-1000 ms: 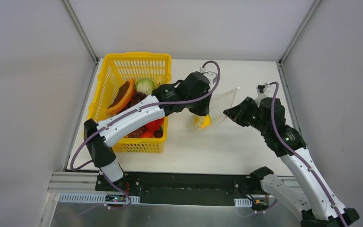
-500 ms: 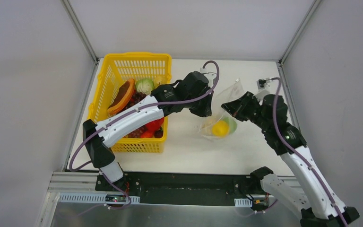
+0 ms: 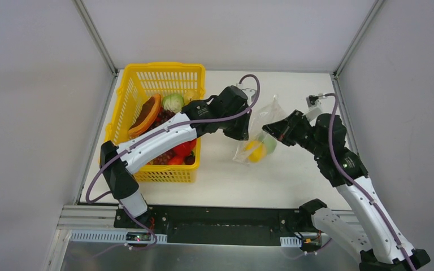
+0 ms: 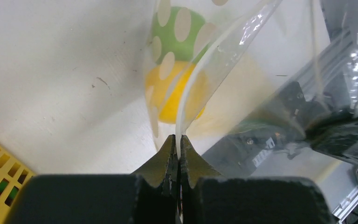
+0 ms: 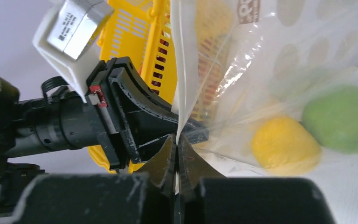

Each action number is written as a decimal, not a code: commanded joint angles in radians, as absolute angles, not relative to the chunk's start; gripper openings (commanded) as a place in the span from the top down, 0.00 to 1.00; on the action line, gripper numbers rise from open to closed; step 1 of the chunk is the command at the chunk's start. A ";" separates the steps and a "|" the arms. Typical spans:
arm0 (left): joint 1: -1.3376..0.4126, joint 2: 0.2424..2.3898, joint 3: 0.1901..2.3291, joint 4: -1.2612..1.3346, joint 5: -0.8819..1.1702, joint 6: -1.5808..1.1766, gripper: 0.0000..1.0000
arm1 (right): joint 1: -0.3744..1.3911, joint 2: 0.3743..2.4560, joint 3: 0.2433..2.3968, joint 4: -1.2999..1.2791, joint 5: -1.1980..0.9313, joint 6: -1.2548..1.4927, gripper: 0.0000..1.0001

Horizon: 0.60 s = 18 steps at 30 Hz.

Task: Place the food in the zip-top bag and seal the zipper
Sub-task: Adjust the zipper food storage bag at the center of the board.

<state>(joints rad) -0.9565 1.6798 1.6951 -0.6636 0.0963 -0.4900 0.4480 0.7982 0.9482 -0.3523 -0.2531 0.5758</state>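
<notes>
The clear polka-dot zip-top bag (image 3: pixel 263 127) hangs between my two grippers above the table. A yellow fruit (image 3: pixel 254 151) and a green fruit (image 3: pixel 269 143) lie in its bottom. My left gripper (image 3: pixel 246 131) is shut on the bag's mouth edge, seen in the left wrist view (image 4: pixel 178 140) with the zipper strip (image 4: pixel 200 79) running up from its tips. My right gripper (image 3: pixel 271 131) is shut on the opposite edge of the bag (image 5: pixel 177 137). The yellow fruit (image 5: pixel 284 144) and green fruit (image 5: pixel 340 119) show through the plastic there.
The yellow lattice basket (image 3: pixel 123 121) stands at the back left with more food in it: a cabbage (image 3: pixel 173 103), grapes, red pieces and a brown-and-orange piece (image 3: pixel 145 117). The enclosure walls rise on the left, back and right.
The bag has been lifted off the table and now hangs upright between both grippers. The fruits slid to its bottom. The two grippers have stayed about as far apart.
</notes>
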 commanded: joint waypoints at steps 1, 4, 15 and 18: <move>-0.970 1.621 1.707 -0.650 0.108 -0.519 1.00 | 0.444 0.775 0.939 -0.296 -0.235 0.624 1.00; -0.985 1.605 1.705 -0.649 0.048 -0.522 1.00 | 0.444 0.761 0.910 -0.250 -0.234 0.642 1.00; -0.969 1.569 1.537 -0.538 -0.070 -0.617 1.00 | 0.445 0.792 1.029 -0.427 -0.170 0.561 1.00; -0.967 1.541 1.600 -0.564 -0.009 -0.583 1.00 | 0.444 0.807 1.118 -0.480 -0.209 0.513 1.00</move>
<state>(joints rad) -0.9733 1.6432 1.5417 -0.6144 -0.0517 -0.5854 0.4480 0.8219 0.9733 -0.4618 -0.1764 0.5812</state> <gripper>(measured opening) 0.008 0.009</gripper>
